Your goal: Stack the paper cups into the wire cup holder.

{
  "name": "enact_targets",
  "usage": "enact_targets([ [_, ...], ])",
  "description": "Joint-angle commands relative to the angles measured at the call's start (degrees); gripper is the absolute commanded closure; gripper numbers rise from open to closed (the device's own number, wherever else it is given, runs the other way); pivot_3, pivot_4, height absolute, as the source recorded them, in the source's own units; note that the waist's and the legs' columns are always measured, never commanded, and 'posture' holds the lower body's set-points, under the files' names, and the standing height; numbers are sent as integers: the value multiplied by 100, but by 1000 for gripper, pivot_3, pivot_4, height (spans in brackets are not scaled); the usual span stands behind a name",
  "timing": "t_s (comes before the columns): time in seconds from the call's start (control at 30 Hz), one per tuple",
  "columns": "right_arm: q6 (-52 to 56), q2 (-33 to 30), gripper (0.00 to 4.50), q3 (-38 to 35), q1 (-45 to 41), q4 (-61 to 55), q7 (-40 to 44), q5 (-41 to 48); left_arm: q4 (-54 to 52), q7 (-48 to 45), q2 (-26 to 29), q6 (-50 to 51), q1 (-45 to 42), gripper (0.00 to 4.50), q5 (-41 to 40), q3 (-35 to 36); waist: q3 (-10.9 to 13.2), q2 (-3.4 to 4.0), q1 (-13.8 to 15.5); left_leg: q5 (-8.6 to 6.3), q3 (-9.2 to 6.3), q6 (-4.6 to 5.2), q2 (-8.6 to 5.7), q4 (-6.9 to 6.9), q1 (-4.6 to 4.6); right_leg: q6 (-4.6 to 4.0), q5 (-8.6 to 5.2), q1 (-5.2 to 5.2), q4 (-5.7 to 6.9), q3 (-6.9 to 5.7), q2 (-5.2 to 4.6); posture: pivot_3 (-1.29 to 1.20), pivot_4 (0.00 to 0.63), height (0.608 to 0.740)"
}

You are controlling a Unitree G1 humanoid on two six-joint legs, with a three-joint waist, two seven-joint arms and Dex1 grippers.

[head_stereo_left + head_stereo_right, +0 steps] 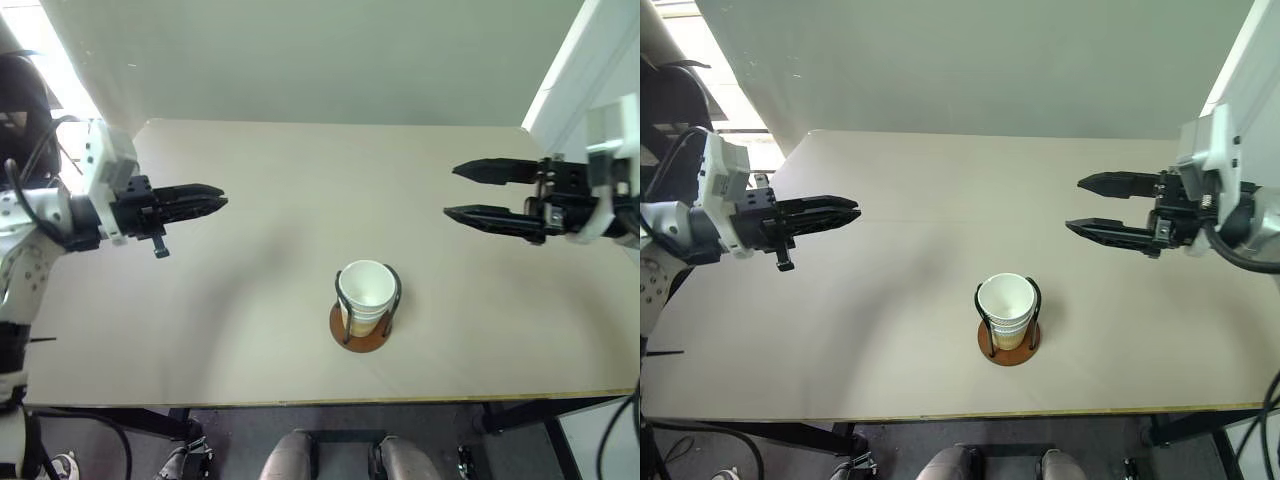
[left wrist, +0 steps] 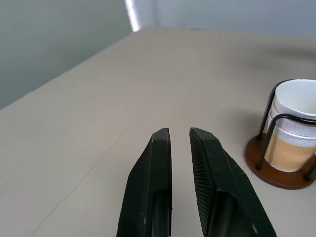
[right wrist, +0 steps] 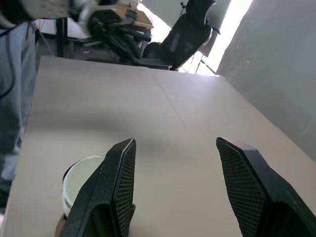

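Nearest in the head views: wire cup holder (image 1: 364, 322), reddish-brown disc base with dark wire loops, standing upright near the front edge of the table (image 1: 250, 180), about midway between its left and right edges; paper cups (image 1: 365, 293) nested inside it, white rim uppermost, lower rims showing as bands, so the stack appears done, though the exact count cannot be read; no loose cup lies on the tabletop. Left gripper (image 1: 218, 202), over the table's left side, well apart from the holder, fingers nearly together with a thin slit between, holding nothing; right gripper (image 1: 1077, 204), over the right side, fingers partly open, empty; both level and pointing inward, judged to stand clear so the stack is not knocked. Left wrist view: fingers (image 2: 153, 173) narrow, bare table ahead, holder (image 2: 276, 173) with cups (image 2: 296, 118) off to one side, untouched, the loops keeping the stack upright. Right wrist view: pads (image 3: 118, 182) partly apart, nothing between; cup rim (image 3: 81, 173) just beyond one finger, not touched; an office chair (image 3: 190, 37) past the table's far edge.
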Motion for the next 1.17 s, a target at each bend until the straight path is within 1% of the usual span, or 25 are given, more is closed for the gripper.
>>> enact_targets([
  [0.03,-298,565,1866,303,-266,246,-489,-477,-902,1002,-291,363,477,3829,-104,931,0,0,-16,5,-1,-1,2,2,2,-11,8,0,2,-2,0,0,150,740],
  [0.13,-321,1201,1866,512,-511,639,-1022,-877,-1412,1721,-635,578,933,3829,24,1382,1,0,-52,41,6,-9,7,-21,32,-52,36,11,2,-6,-1,0,150,740],
  [0.23,-345,1780,1866,645,-644,971,-1397,-1109,-1958,2098,-897,803,1416,3829,-24,1675,1,-1,-61,99,11,-19,6,-75,48,-98,65,-2,-4,-5,-4,0,150,740],
  [0.27,-346,1911,1866,639,-662,1030,-1471,-1152,-2072,2184,-953,856,1513,3829,-43,1737,1,-1,-57,107,9,-34,8,-85,50,-112,74,-5,-1,-5,-4,0,150,740],
  [0.4,-745,2622,1866,533,-819,1705,-2338,-1706,-2228,2492,-1187,918,1982,3829,73,2125,-1,-5,-59,133,5,-126,7,-160,51,-152,99,-37,-1,-6,-3,0,150,740],
  [0.47,-836,2832,1866,485,-918,1992,-2731,-1958,-2238,2666,-1281,905,2049,3829,137,2191,-1,-5,-47,141,-1,-139,8,-174,50,-164,114,-53,4,-7,-2,0,150,740],
  [0.6,-928,3063,1866,495,-1025,2379,-3180,-2309,-2185,3103,-1504,809,2039,3829,419,2130,-1,-4,-34,138,-13,-153,8,-179,45,-177,123,-63,8,-15,0,0,150,740],
  [0.7,-981,3208,1866,539,-923,2343,-3179,-2351,-2222,3467,-1725,834,1914,3829,559,1994,-1,-4,-36,135,-13,-159,8,-178,43,-181,125,-65,2,-14,0,0,150,740],
  [0.83,-975,3353,1866,608,-777,2141,-3135,-2393,-2345,3573,-1935,883,1822,3829,507,1829,-2,-6,-35,128,-11,-168,7,-178,39,-175,122,-66,-4,-15,0,0,150,740],
  [1.0,-1086,3507,1866,466,-734,2196,-3537,-2624,-2346,3707,-2112,843,1698,3829,572,1659,-1,-6,-37,115,-12,-181,9,-177,37,-168,118,-69,-7,-16,0,0,150,740],
  [1.17,-1453,3539,1866,296,-654,2426,-3901,-2891,-2298,3910,-2388,866,1431,3829,675,1223,-1,-6,-7,113,-20,-183,11,-175,37,-167,118,-64,-7,-28,1,0,150,740],
])
